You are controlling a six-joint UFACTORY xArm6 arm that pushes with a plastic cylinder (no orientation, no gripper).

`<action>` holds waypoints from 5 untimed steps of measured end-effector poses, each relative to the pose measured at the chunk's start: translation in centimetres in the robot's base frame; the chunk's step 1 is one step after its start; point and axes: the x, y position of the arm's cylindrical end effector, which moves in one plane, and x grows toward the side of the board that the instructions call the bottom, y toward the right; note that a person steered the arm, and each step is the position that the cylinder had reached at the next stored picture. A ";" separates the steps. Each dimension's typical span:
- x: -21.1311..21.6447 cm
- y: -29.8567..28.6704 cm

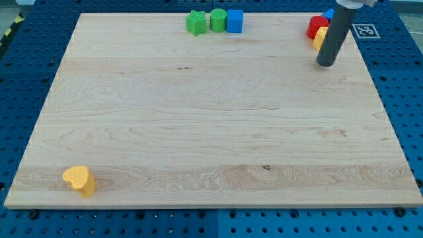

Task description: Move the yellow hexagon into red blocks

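The yellow hexagon (320,39) sits at the view's top right, mostly hidden behind my rod; only its left edge shows. It touches a red block (316,25) just above it. Other red blocks there are hidden by the rod. A blue block's corner (328,14) shows above them. My tip (325,63) rests on the board just below the yellow hexagon, a short gap away.
A green star-like block (195,22), a green cylinder (217,20) and a blue cube (234,20) stand in a row at the top middle. A yellow heart-shaped block (80,180) lies at the bottom left. The wooden board (211,119) ends just right of the rod.
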 end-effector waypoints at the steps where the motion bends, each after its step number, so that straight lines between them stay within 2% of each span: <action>1: 0.1 -1.0; 5: 0.5 -16.8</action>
